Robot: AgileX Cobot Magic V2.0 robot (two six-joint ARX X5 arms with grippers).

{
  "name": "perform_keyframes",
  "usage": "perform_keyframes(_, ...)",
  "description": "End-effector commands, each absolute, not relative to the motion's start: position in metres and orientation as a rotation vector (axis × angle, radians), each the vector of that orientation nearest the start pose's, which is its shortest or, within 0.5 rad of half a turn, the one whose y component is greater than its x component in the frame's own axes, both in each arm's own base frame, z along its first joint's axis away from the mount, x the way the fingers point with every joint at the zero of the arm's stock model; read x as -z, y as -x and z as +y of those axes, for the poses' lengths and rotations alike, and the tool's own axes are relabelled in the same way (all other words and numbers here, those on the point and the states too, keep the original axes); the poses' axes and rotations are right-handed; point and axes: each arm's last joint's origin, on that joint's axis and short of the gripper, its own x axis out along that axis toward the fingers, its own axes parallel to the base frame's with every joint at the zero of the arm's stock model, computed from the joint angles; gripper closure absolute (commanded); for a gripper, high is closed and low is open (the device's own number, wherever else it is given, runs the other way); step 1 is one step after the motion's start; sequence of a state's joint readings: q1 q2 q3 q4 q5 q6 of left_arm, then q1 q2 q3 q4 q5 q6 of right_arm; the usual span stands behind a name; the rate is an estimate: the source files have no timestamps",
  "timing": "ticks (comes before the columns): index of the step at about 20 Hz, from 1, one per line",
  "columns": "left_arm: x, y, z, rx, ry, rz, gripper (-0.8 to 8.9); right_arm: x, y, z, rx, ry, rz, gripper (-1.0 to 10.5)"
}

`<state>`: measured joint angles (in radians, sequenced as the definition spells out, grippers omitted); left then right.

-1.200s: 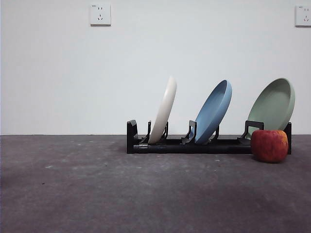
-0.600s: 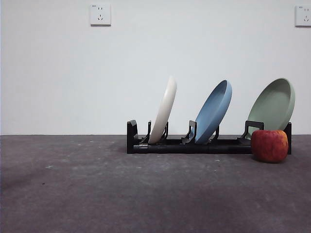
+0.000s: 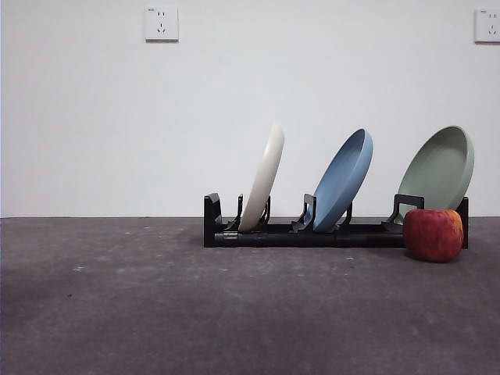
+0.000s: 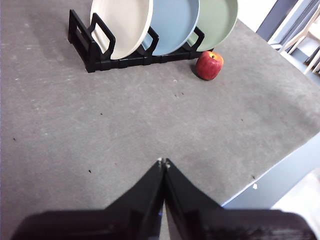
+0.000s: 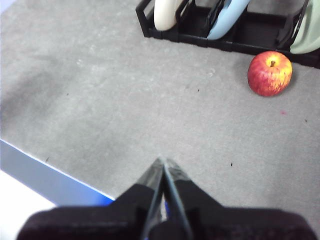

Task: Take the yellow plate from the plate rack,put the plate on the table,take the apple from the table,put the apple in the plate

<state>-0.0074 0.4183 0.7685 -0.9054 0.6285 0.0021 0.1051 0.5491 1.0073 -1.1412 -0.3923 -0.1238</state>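
The cream yellow plate (image 3: pixel 264 176) stands tilted in the leftmost slot of the black plate rack (image 3: pixel 312 233) on the dark grey table (image 3: pixel 195 312). It also shows in the left wrist view (image 4: pixel 122 22) and the right wrist view (image 5: pixel 166 12). The red apple (image 3: pixel 433 234) sits on the table at the rack's right end, also in the left wrist view (image 4: pixel 209 65) and the right wrist view (image 5: pixel 270 73). My left gripper (image 4: pixel 163 162) is shut and empty, well back from the rack. My right gripper (image 5: pixel 163 162) is shut and empty, near the table's front edge.
A blue plate (image 3: pixel 342 180) and a pale green plate (image 3: pixel 439 168) stand in the rack's other slots. A white wall with two sockets (image 3: pixel 161 23) is behind. The table's edge (image 5: pixel 55 175) lies close to the right gripper.
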Motion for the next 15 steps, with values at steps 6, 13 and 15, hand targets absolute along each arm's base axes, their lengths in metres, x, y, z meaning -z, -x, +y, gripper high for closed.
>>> perform_keyframes(6, -0.305, -0.0661, -0.0174, 0.618, 0.178, 0.531, 2.92, -0.3446, -0.0607, 0.0176, -0.507, -0.014, 0.657, 3.2)
perform_keyframes(13, -0.3057, -0.0664, -0.0175, 0.621, 0.177, 0.523, 2.93, -0.3442, -0.0616, 0.0177, -0.506, -0.016, 0.665, 3.2)
perform_keyframes(15, -0.3062, -0.0676, -0.0175, 0.617, 0.2, 0.527, 2.93, -0.3442, -0.0616, 0.0177, -0.505, -0.02, 0.666, 3.2)
